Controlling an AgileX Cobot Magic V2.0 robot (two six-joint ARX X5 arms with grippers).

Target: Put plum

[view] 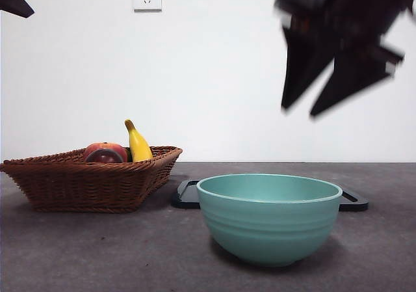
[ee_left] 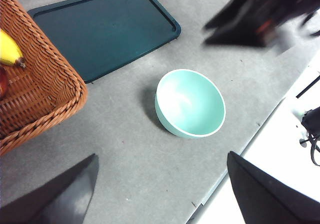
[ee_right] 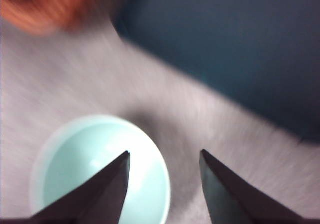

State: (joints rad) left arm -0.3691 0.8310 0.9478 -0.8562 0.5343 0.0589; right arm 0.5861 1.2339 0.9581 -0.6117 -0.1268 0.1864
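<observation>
In the wicker basket [view: 91, 181] lie a dark red plum, a red-orange fruit [view: 104, 152] and a yellow banana [view: 138, 146]. A sliver of dark red fruit [ee_left: 2, 82] shows at the basket's edge in the left wrist view; I cannot tell which fruit it is. My right gripper [view: 299, 110] hangs high above the right side of the teal bowl [view: 268, 217], blurred, open and holding nothing. The right wrist view shows its jaws [ee_right: 164, 152] apart over the bowl [ee_right: 100, 169]. My left gripper [ee_left: 162, 155] is open and waits high, a black tip [view: 13, 2] at the top left corner.
A dark flat tray [view: 188, 194] lies behind the bowl, between it and the basket [ee_left: 40, 79]. The left wrist view shows the tray [ee_left: 105, 29], the bowl [ee_left: 190, 102], the other arm's gripper [ee_left: 260, 19] and the table's edge [ee_left: 240, 154] near the bowl.
</observation>
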